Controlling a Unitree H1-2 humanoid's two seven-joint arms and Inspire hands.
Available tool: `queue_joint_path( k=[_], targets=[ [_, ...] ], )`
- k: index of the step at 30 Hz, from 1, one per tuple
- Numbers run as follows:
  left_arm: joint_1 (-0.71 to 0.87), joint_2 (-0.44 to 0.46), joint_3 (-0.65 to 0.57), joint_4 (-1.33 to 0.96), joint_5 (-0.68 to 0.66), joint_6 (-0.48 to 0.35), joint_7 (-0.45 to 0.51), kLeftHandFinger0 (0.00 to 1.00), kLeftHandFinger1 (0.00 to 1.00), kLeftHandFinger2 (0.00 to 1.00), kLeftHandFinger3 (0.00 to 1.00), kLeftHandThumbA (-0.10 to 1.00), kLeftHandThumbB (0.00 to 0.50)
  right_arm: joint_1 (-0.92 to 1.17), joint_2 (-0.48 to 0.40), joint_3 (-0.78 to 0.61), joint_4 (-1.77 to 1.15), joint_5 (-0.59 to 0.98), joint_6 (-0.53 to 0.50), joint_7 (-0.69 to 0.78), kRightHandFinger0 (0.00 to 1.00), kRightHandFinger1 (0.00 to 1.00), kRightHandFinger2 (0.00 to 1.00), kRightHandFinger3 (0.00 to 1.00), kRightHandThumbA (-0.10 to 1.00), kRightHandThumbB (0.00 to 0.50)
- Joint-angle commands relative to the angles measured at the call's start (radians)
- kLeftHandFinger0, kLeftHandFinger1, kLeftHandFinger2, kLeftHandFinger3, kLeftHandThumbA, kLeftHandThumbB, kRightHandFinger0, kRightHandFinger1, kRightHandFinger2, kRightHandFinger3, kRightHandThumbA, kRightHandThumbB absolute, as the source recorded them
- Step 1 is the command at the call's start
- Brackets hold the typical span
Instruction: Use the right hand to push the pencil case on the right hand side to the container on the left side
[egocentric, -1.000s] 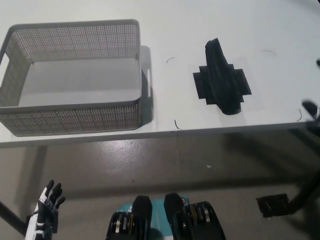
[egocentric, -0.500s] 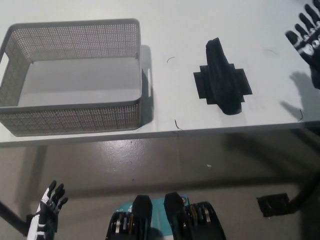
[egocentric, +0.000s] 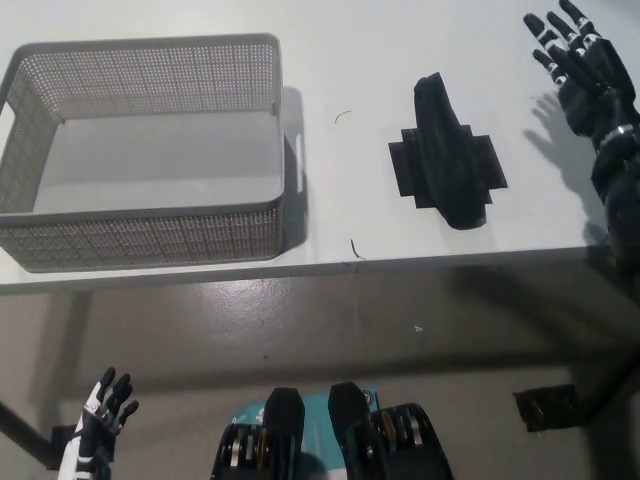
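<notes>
Your right hand (egocentric: 585, 75) over table (egocentric: 350, 60), fingers spread, holding nothing — pencil case (egocentric: 447, 165) near, to its left, untouched. Container (egocentric: 150, 230) well apart, further left. Left hand (egocentric: 95, 425) low, fingers apart, empty. No readable writing.

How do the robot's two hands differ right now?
The right hand is black and raised over the white table, right of the pencil case. The left hand is white with dark fingers and hangs low, below the table edge, far from the container. Both are open and hold nothing.
</notes>
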Motion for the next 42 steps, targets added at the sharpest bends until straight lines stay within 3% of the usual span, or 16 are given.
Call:
queue_joint_path(
  k=[1, 2, 4, 8, 9, 15, 21, 24, 37, 42],
  targets=[
    [0.020, -0.010, 0.002, -0.035, -0.011, -0.039, -0.024, 1.00, 1.00, 1.00, 1.00, 1.00, 0.308, -0.110, -0.025, -0.013, 0.094, -0.015, -0.096, 0.020, 1.00, 1.00, 1.00, 1.00, 1.00, 0.265],
    [0.021, -0.011, 0.001, -0.035, -0.006, -0.039, -0.021, 1.00, 1.00, 1.00, 1.00, 1.00, 0.310, -0.120, -0.022, -0.010, 0.118, -0.018, -0.098, 0.018, 1.00, 1.00, 1.00, 1.00, 1.00, 0.241],
    [0.022, -0.016, 0.003, -0.037, -0.015, -0.039, -0.027, 1.00, 1.00, 1.00, 1.00, 1.00, 0.305, -0.133, -0.013, -0.006, 0.153, -0.025, -0.099, 0.009, 1.00, 1.00, 1.00, 1.00, 1.00, 0.265],
    [0.026, -0.019, 0.000, -0.038, -0.006, -0.039, -0.026, 1.00, 1.00, 1.00, 1.00, 1.00, 0.299, -0.135, 0.009, 0.001, 0.196, -0.041, -0.109, -0.007, 1.00, 1.00, 1.00, 1.00, 1.00, 0.260],
    [0.027, -0.021, 0.000, -0.038, -0.010, -0.039, -0.029, 1.00, 1.00, 1.00, 1.00, 1.00, 0.301, -0.128, 0.016, 0.005, 0.203, -0.047, -0.116, -0.006, 1.00, 1.00, 1.00, 1.00, 1.00, 0.292],
    [0.030, -0.022, 0.008, -0.040, -0.024, -0.039, -0.046, 1.00, 1.00, 1.00, 1.00, 1.00, 0.308, -0.091, 0.057, 0.005, 0.226, -0.060, -0.122, -0.005, 1.00, 1.00, 1.00, 1.00, 1.00, 0.322],
    [0.031, -0.028, 0.027, -0.037, -0.048, -0.039, -0.079, 1.00, 1.00, 1.00, 1.00, 1.00, 0.305, -0.051, 0.098, -0.012, 0.233, -0.049, -0.131, 0.010, 1.00, 1.00, 1.00, 1.00, 1.00, 0.285],
    [0.034, -0.037, 0.029, -0.036, -0.052, -0.039, -0.089, 1.00, 1.00, 1.00, 1.00, 1.00, 0.309, -0.036, 0.114, -0.018, 0.235, -0.043, -0.133, 0.016, 1.00, 1.00, 1.00, 1.00, 1.00, 0.314],
    [0.034, -0.065, 0.065, -0.065, -0.099, -0.039, -0.174, 1.00, 1.00, 1.00, 1.00, 1.00, 0.327, -0.004, 0.189, -0.017, 0.237, -0.050, -0.140, 0.039, 1.00, 1.00, 1.00, 1.00, 1.00, 0.291],
    [0.034, -0.071, 0.078, -0.080, -0.116, -0.039, -0.201, 1.00, 1.00, 1.00, 1.00, 1.00, 0.324, -0.011, 0.222, -0.002, 0.237, -0.065, -0.142, 0.033, 1.00, 1.00, 1.00, 1.00, 1.00, 0.307]
  ],
)
